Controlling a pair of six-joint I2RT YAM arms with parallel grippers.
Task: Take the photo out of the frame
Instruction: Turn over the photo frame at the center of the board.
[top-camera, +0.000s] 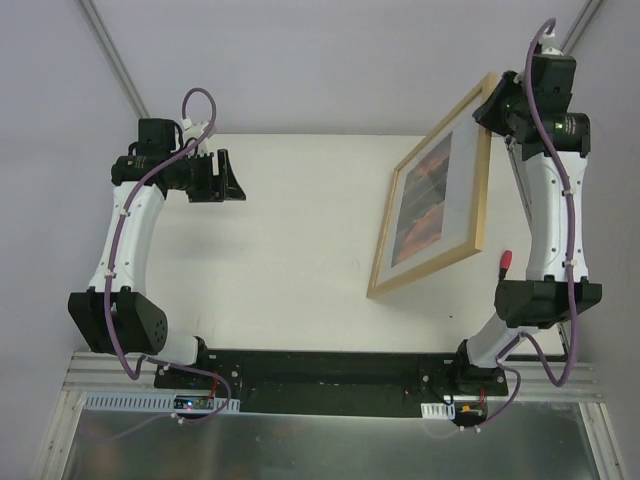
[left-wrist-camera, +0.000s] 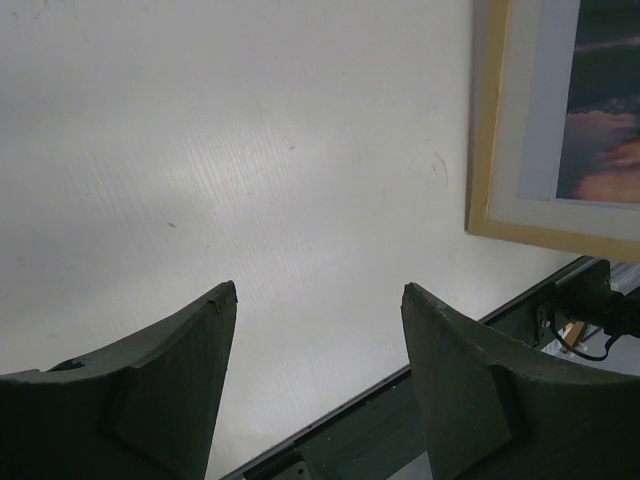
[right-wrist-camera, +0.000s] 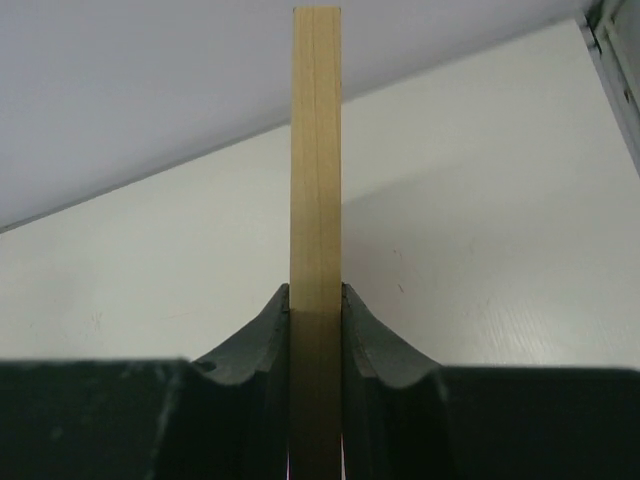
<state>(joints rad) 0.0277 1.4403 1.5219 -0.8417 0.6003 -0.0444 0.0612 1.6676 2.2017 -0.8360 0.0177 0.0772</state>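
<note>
Right gripper (right-wrist-camera: 316, 296) is clamped on the thin wooden rail of the frame (top-camera: 432, 268), at its far corner. The rest hangs tilted below and inboard of those fingers, and its low corner seems to rest on the table (top-camera: 290, 220). Photo (top-camera: 425, 195) sits inside, facing my left gripper (left-wrist-camera: 318, 292), which is spread, empty and well apart from it.

Judged step: presenting the frame. Next: expose the back and free the backing. Back and any tabs are hidden; glazing unclear.
</note>
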